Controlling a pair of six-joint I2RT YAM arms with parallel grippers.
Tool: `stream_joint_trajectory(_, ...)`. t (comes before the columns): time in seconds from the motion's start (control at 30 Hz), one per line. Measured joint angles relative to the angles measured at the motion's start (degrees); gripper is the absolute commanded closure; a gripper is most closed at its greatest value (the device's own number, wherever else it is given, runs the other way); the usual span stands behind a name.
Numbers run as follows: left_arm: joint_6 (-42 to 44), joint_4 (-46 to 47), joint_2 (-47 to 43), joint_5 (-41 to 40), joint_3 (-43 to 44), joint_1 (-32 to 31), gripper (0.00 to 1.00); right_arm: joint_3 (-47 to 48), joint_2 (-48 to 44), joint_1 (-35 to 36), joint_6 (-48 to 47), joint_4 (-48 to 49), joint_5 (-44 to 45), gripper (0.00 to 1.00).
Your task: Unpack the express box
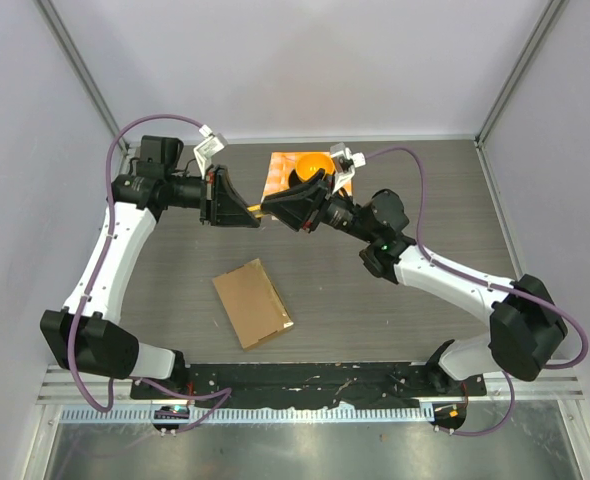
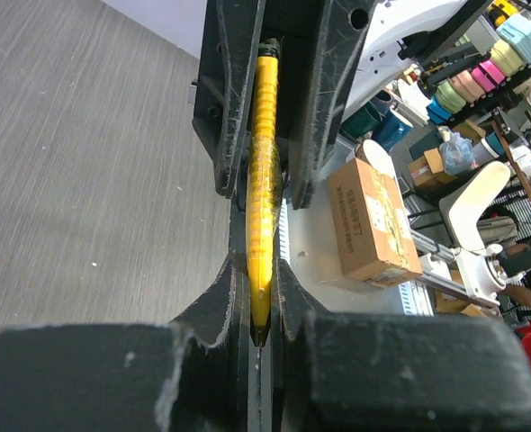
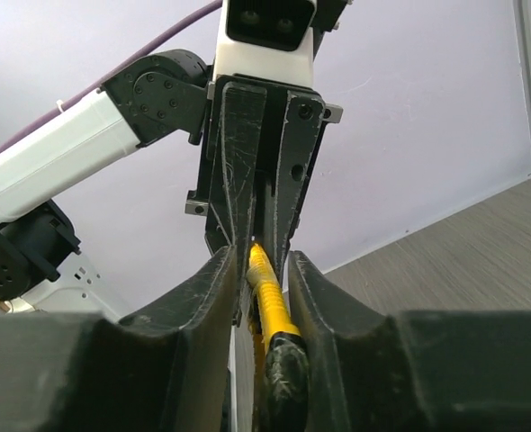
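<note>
Pinch first: left gripper (image 2: 259, 283) clamped hard on a slim yellow tool (image 2: 264, 162), jaws nearly together, tool lengthwise between them and raised off the table (image 1: 175, 265). Right gripper (image 3: 261, 270) partway open, facing the left one head-on, fingers either side of the tool's dark end. Slivers of gap visible there, so no firm hold to be claimed. Looks like a mid-air handover of a cutter, though no blade discernible.

Further out: express box (image 1: 253, 302) flat on the table, near the arm bases and roughly midway between them, turned askew, lid closed, well apart from both grippers and untouched. Beyond the grippers, at the far side, an orange-checkered cloth (image 1: 278, 168), partly hidden by the right wrist.

Handling, as a judgement: probably light, being shallow plain cardboard. Stiff across the broad top, weaker at the low walls and corners, so likely to dent under a hard pinch. Dry matt face, yet likely to skate over the smooth table under a push from one side. Best pinned from above with one gripper near a corner, then worked along a long edge at the lid-wall joint; for lifting, that thin edge rather than the broad face. Seam or tape not clear from above.
</note>
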Motion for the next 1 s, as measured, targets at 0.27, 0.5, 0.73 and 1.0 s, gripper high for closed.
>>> stream_joint_trajectory(0.27,0.11,1.03,-0.11,1.14,-0.46,0.13,1.00,1.36,0.81,0.22,0.83,-0.48,-0.74,0.71)
stream_joint_trajectory(0.5,-1.18,1.62,-0.13,-0.13,-0.68,0.26,1.00,1.90,1.11,0.61,-0.59,-2.73,-0.50,0.56)
stream_joint_trajectory(0.73,-1.64,1.79,-0.13,-0.35,-0.70,0.28,1.00,1.90,1.14,0.98,-1.84,-3.67,0.39,0.79)
stream_joint_trajectory(1.0,-1.42,3.10,-0.48,-2.23,-1.01,0.09,0.30,2.12,1.14,1.55,-1.77,-4.57,0.48,0.99)
